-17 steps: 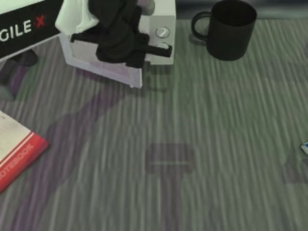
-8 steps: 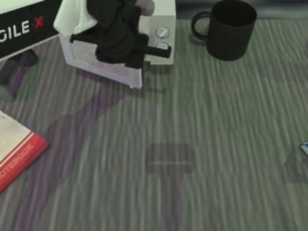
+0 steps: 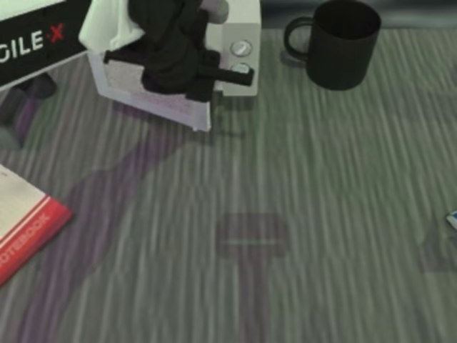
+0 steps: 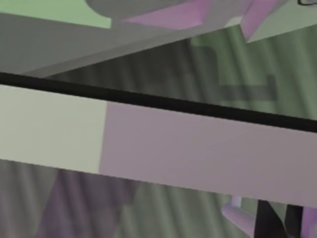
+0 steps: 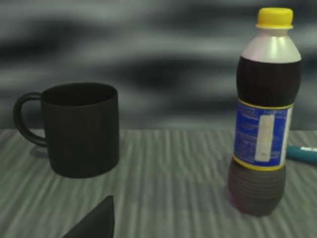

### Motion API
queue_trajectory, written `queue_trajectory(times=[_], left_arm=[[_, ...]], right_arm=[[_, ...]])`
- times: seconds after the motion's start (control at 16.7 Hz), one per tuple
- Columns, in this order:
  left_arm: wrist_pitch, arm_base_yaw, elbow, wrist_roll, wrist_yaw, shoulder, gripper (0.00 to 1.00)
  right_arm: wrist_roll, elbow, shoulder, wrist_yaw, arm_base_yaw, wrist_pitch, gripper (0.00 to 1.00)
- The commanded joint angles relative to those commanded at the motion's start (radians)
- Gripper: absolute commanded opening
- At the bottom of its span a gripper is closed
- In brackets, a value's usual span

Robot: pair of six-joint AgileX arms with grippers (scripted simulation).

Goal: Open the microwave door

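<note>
The white microwave [image 3: 241, 27] stands at the back left of the table, its two silver knobs facing the front. The microwave door [image 3: 163, 106], white with a grey speckled window, stands swung out from the front, its free edge pointing toward the table's middle. My left gripper [image 3: 178, 68] hangs black over the door's upper edge and is shut on it. In the left wrist view the door's edge [image 4: 198, 153] fills a wide band, with one finger [image 4: 242, 218] just behind it. My right arm is out of the top view; one dark finger [image 5: 101, 223] shows.
A black mug [image 3: 343, 43] stands right of the microwave, also the mug [image 5: 79, 129] in the right wrist view, near a cola bottle [image 5: 262, 124]. A red-edged book [image 3: 25, 221] lies at the left edge, a black box [image 3: 36, 36] at back left, a teal item [image 3: 452, 219] at far right.
My left gripper and the door's free-side top corner have shifted slightly toward the back left over the last second; almost nothing moved in the last half second.
</note>
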Motion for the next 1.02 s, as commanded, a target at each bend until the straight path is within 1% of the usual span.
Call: queue_trajectory(times=[0.48, 0.6, 1.02], left_arm=[[0.000, 0.000, 0.000, 0.000, 0.000, 0.000, 0.00], [0.001, -0.005, -0.006, 0.000, 0.007, 0.001, 0.00], [0.038, 0.033, -0.113, 0.126, 0.073, -0.082, 0.00]], right_arm=[[0.000, 0.000, 0.000, 0.000, 0.000, 0.000, 1.00], [0.000, 0.000, 0.000, 0.000, 0.000, 0.000, 1.00], [0.000, 0.000, 0.000, 0.000, 0.000, 0.000, 1.00]])
